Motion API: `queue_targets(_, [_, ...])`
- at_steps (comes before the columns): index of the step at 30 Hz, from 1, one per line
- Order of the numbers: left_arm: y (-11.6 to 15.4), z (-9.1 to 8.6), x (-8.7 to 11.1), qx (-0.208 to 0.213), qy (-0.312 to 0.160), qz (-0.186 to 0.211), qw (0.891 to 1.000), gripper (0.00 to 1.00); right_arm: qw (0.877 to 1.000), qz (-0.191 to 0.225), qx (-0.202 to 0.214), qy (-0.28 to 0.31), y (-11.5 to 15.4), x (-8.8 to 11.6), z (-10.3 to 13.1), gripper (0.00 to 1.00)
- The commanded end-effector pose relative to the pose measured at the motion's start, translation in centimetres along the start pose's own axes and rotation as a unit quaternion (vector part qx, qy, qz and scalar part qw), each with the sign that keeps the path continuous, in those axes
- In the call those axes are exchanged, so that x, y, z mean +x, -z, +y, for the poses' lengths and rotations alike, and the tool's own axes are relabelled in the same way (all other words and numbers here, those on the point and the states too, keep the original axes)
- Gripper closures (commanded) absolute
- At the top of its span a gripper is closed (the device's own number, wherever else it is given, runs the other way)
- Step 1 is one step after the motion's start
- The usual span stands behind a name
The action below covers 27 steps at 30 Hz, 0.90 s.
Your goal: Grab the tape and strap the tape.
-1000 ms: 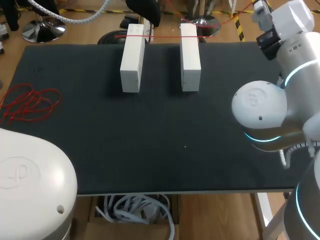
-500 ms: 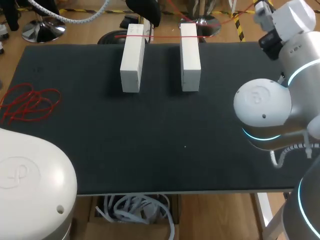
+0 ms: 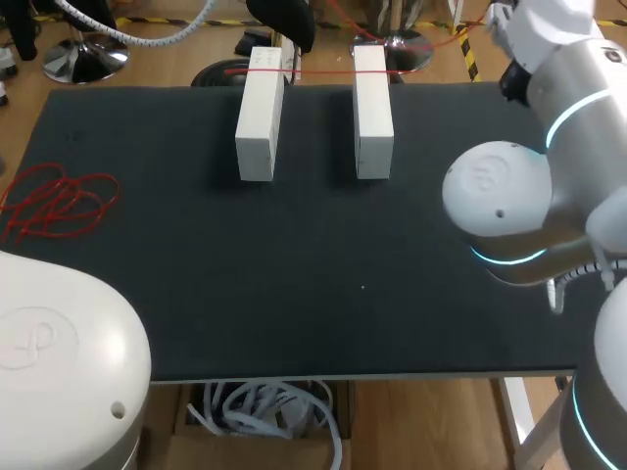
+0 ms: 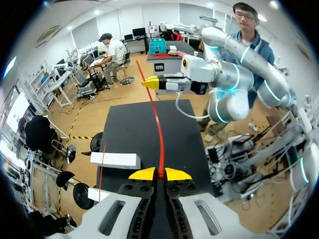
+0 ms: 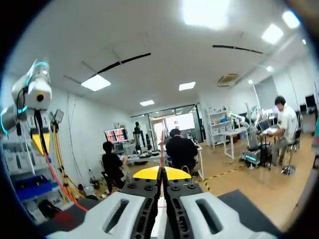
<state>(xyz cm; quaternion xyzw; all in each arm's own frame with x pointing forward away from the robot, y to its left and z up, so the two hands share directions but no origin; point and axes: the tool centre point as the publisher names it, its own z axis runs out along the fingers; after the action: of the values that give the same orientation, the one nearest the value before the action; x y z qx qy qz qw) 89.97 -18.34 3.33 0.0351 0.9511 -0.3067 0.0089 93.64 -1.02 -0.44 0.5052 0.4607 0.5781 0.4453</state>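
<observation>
Two white box-shaped blocks (image 3: pixel 260 122) sat parallel on the matte black table (image 3: pixel 294 255). The tape (image 4: pixel 158 134) was thin, flat and red (ribbon-like). It hung slack over the table from the left gripper (image 4: pixel 160 174), whose yellow tips were pinched onto it, to the right gripper (image 5: pixel 161 173), likewise clamped on it. A loose red tangle (image 3: pixel 59 201) lay at the table's left edge.

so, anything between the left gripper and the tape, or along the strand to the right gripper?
Nothing visible. The left gripper is shut on the red tape, whose strand runs clear above the table to the right gripper. The white block lies beside it, not across.
</observation>
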Motion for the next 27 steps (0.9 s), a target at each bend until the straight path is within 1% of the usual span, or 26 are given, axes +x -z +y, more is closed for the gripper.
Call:
queue_targets(1, [0.13,-0.02,0.06,-0.002,0.001,0.000,1.000,1.00,0.992,-0.029,0.018,0.118,-0.03,0.85,0.55,1.00])
queue_targets(5, [0.13,-0.02,0.06,-0.002,0.001,0.000,1.000,1.00,0.984,-0.019,0.018,0.175,-0.02,0.72,0.57,1.00])
queue_targets(7, [0.13,-0.02,0.06,-0.002,0.001,0.000,1.000,1.00,0.975,-0.006,0.012,0.221,0.06,0.83,0.70,1.00])
queue_targets(12, [0.13,-0.02,0.06,-0.002,0.001,0.000,1.000,1.00,0.962,0.018,0.011,0.272,0.34,0.91,1.11,1.00])
queue_targets(27, [0.13,-0.02,0.06,-0.002,0.001,0.000,1.000,1.00,0.962,0.018,0.011,0.272,0.34,0.91,1.11,1.00])
